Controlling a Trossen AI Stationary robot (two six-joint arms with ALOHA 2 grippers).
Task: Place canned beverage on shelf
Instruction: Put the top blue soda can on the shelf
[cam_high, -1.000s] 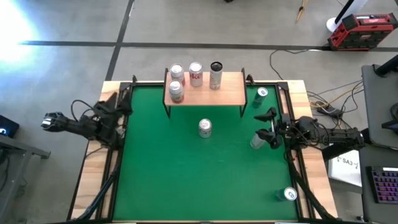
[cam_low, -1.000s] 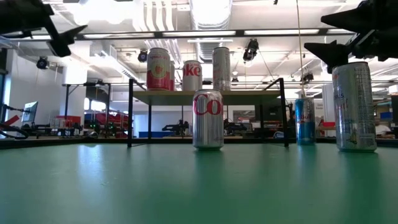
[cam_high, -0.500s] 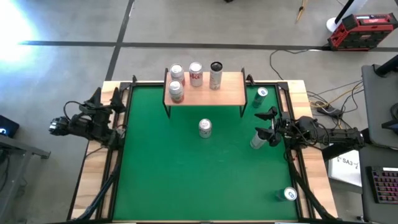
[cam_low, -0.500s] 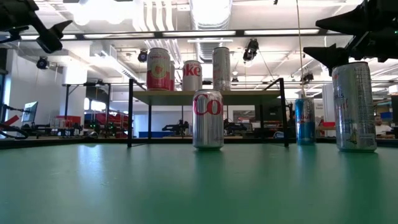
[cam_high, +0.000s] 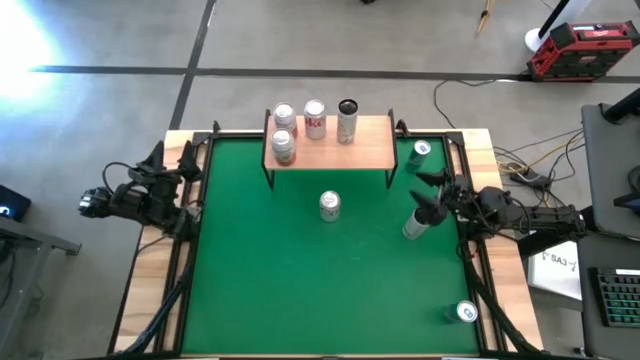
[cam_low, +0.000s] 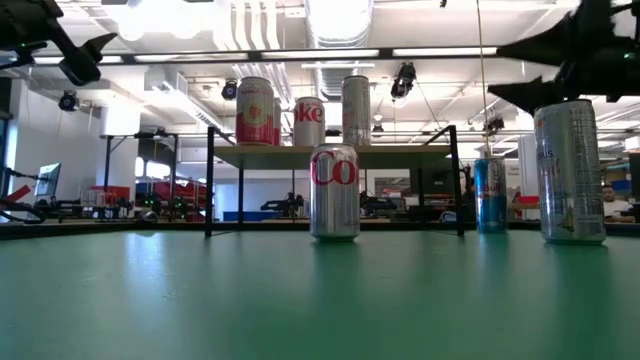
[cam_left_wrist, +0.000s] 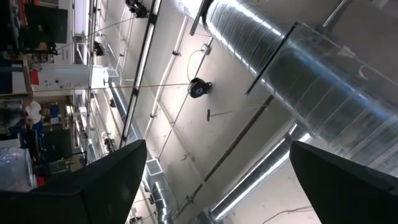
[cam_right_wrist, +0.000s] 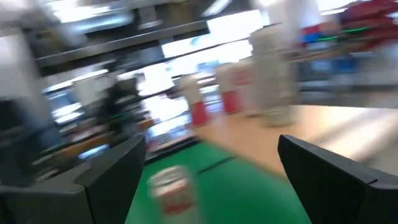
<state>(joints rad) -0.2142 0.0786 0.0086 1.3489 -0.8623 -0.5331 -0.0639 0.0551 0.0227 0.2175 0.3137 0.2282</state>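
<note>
- Nearest in the low view, the green mat (cam_low: 300, 300) is lying flat and matte, its surface softly reflecting the cans standing on it.
- The tall silver can (cam_high: 415, 224) is standing upright near the mat's right edge, smooth thin metal with a rounded rim; it is not yet gripped.
- The right gripper (cam_high: 432, 195) is spreading its fingers wide and has kept about the same height since half a second ago; it is now hovering over the can's top, holding nothing. I judge this as lining up for a grasp, with the lift to the shelf yet to come.
- The left gripper (cam_high: 165, 162) is resting off the mat's left edge, fingers apart and empty, unchanged over the last half second; its camera is pointing at ceiling ducts.
- The middle can (cam_high: 329, 206), silver with red lettering, is standing upright at the mat's centre, just in front of the shelf.
- A blue-green can (cam_high: 419, 152) is standing to the right of the shelf, and another can (cam_high: 466, 313) is sitting at the mat's near right corner.
- The shelf (cam_high: 365, 150), a pale wood board on thin black legs, is standing at the far edge of the mat.
- Four cans (cam_high: 284, 147) are already grouped upright on it, leaving the right end bare.
</note>
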